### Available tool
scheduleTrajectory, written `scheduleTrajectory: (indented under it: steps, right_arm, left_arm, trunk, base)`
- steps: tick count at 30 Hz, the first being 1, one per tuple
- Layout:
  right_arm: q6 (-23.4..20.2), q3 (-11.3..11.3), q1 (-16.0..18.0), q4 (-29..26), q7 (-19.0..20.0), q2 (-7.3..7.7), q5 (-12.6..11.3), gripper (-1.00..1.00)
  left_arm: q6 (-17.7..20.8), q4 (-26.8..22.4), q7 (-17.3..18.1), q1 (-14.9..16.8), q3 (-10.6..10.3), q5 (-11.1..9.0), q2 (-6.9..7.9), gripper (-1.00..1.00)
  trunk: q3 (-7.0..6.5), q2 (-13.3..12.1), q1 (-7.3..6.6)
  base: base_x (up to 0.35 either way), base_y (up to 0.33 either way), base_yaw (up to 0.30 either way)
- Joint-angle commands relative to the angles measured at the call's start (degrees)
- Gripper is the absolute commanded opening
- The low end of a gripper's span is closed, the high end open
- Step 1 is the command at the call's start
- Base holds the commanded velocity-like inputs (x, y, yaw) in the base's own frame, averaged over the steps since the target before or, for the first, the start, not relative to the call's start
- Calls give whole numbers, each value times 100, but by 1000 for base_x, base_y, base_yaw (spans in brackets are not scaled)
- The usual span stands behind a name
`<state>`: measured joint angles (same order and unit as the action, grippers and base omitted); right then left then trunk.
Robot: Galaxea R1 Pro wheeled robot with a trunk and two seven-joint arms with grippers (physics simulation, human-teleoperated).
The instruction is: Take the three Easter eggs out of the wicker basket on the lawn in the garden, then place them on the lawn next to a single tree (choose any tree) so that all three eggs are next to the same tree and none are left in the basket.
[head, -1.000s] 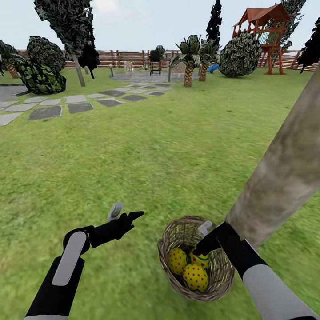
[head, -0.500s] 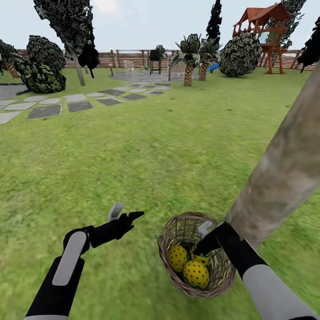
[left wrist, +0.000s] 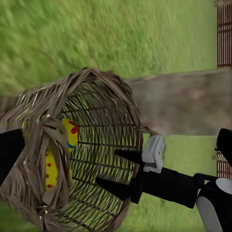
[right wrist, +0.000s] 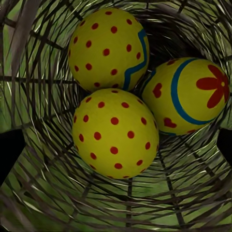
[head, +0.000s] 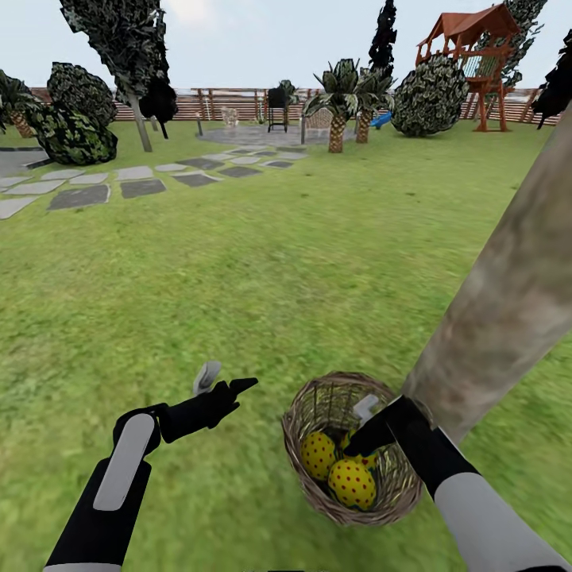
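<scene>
The wicker basket stands on the lawn at the foot of the tree. Three Easter eggs lie inside it, touching each other: one dotted egg, one with a blue zigzag and one with a red flower. In the head view they show as yellow eggs. My right gripper reaches into the basket, open, its two black fingers spread just above the eggs. Left of the basket, my left gripper hovers open over the grass, holding nothing.
The thick pale trunk leans across the right side, directly behind the basket. Open grass stretches ahead and to the left. Grey stepping stones lie far left, with palms, bushes, a playset and the slat fence at the back.
The whole view has shifted slightly, so basket and trunk sit a little higher in the picture. Both arms keep the same pose. My right fingertips now lie closer to the eggs.
</scene>
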<state>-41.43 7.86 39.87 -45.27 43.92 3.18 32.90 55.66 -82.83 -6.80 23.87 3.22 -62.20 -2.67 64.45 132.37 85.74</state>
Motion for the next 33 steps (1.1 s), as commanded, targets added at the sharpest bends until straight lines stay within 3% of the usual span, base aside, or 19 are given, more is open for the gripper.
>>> scheduleTrajectory:
  steps: [1, 27, 33]
  right_arm:
    - [-6, 14, 3, -9, 62, 5, 59, 100]
    - [3, 13, 3, -8, 46, -1, 66, 100]
    - [-1, 13, 3, -1, 24, -1, 67, 100]
  left_arm:
    - [32, -5, -59, 4, 12, -64, -6, 100]
    - [24, -5, -59, 4, 12, -47, -6, 100]
    - [24, -5, -59, 4, 12, -47, -6, 100]
  trunk:
    - [23, 44, 21]
    - [490, 1087, 593]
    - [623, 1095, 608]
  base:
    - [0, 0, 0]
    - [0, 0, 0]
    - [0, 0, 0]
